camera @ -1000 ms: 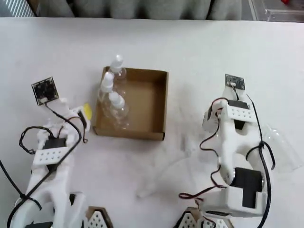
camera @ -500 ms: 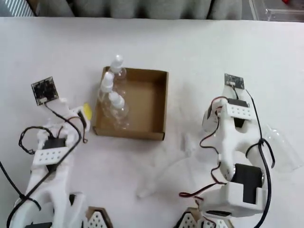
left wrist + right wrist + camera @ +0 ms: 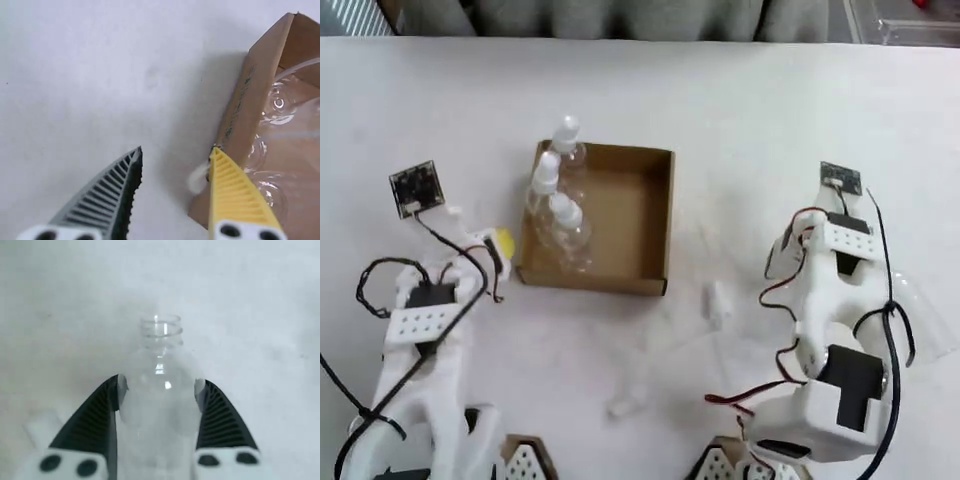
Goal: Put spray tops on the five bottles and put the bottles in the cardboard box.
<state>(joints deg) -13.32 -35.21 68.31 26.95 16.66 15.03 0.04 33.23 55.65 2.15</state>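
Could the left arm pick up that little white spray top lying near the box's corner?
Probably yes: the left gripper is open, and the spray top lies on bare table, though it is nearer the right arm.

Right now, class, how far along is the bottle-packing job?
Done: three capped bottles lie in the cardboard box. In hand: the right end effector grips an uncapped bottle; the left end effector is open beside the box. Left: cap and box that bottle, likely using the loose spray top on the table, plus a fifth bottle.
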